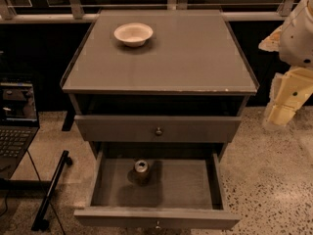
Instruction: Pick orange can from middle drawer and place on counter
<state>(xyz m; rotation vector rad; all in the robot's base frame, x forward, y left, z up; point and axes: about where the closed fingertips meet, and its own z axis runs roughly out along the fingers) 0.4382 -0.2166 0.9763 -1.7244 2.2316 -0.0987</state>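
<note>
Orange can (142,171) lies down-left of my tool (279,114).
It stands upright in the open middle drawer (195,186); tool's grip I cannot tell.

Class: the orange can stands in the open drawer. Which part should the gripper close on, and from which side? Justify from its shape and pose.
Grip the orange can across its round side wall near the top, probably coming down from above: it stands upright, lid up, and the middle drawer's walls block a level approach. The gripper hangs right of the counter.
</note>
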